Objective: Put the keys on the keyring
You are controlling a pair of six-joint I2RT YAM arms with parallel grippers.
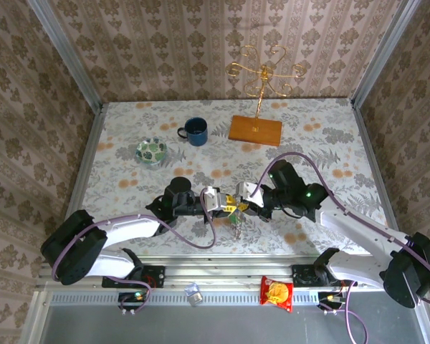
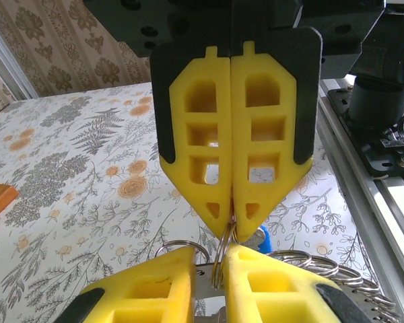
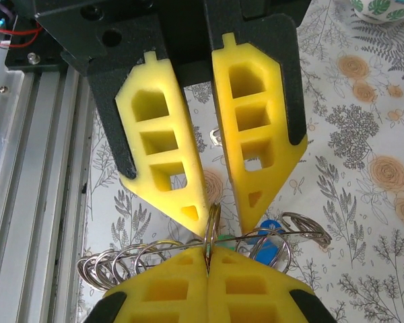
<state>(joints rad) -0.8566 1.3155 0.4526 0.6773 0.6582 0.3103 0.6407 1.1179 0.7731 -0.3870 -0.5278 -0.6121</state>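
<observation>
Both grippers meet over the near middle of the table. My right gripper (image 3: pixel 207 254) is shut on a thin split ring (image 3: pixel 213 219), edge-on between its yellow pads; from the left wrist it (image 2: pixel 232 219) pinches that ring (image 2: pixel 222 256) from above. My left gripper (image 2: pixel 210 254) stands a little open around the same ring, its fingers (image 3: pixel 188 202) apart. The keyring (image 3: pixel 121 264), a wire carrying several silvery rings, hangs just beyond. A blue key tag (image 3: pixel 269 249) and a green one (image 3: pixel 223 237) hang with it. From above the keys (image 1: pixel 236 222) dangle below the grippers (image 1: pixel 231 206).
A blue mug (image 1: pixel 196 131) and a green-patterned dish (image 1: pixel 151 152) stand at the back left. A wooden base with a gold wire stand (image 1: pixel 255 130) is at the back middle. An aluminium rail (image 1: pixel 222 266) with a snack packet (image 1: pixel 276 292) lies near.
</observation>
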